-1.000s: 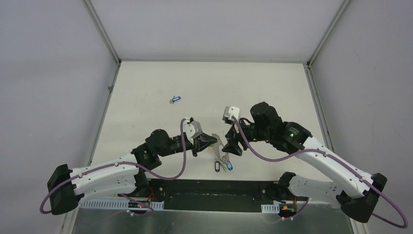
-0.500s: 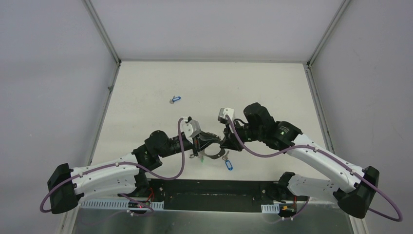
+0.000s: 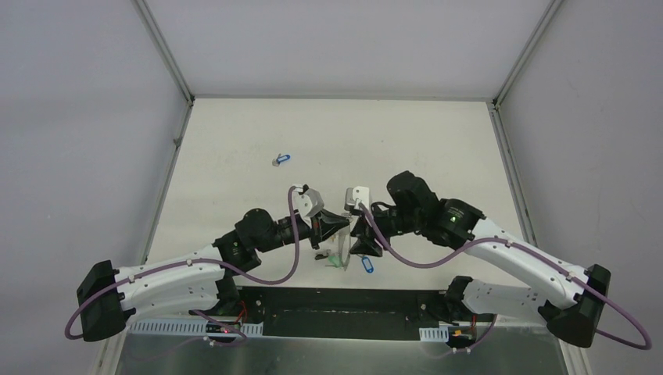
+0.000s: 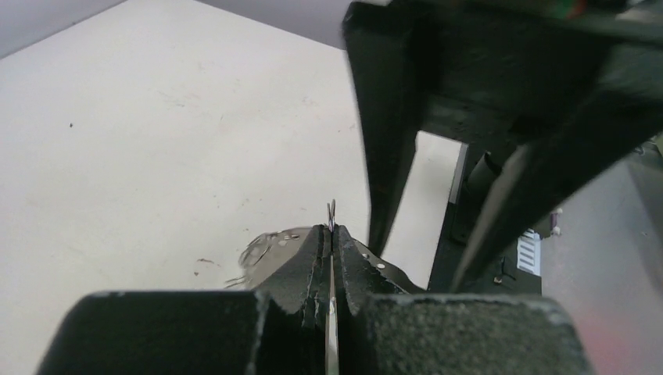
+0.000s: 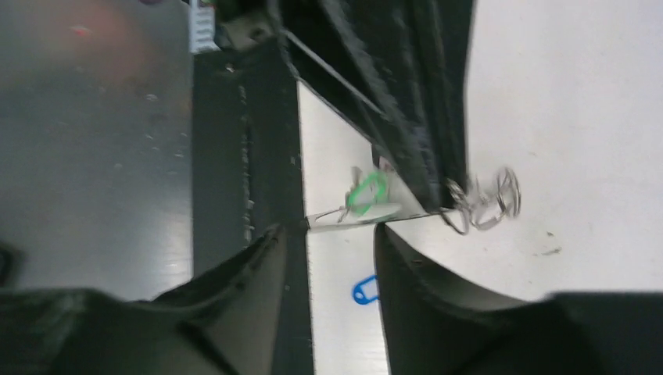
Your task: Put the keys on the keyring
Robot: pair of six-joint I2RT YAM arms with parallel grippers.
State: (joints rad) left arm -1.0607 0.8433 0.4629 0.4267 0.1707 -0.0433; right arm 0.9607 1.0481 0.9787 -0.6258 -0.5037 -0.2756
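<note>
Since the earlier frames the keyring (image 4: 331, 219) had turned from face-on to edge-on under the overhead camera, and the right gripper (image 5: 328, 236) had closed in beside it. The keyring was pinched at its rim in the fully closed left gripper (image 4: 331, 244), low centre of the overhead view. A green-headed key (image 5: 366, 191) and small wire clips (image 5: 489, 205) appeared to hang from it. One blue-tagged key (image 5: 364, 291) lay loose on the surface (image 3: 406, 141) just below. Another blue key (image 3: 282, 159) lay well apart, upper left. The right gripper stood partly open with nothing between its fingers.

Step in hand, as judged: threading keys. The next move would call for closing the right gripper on the keyring so that both grippers hold it. No writing was legible.
</note>
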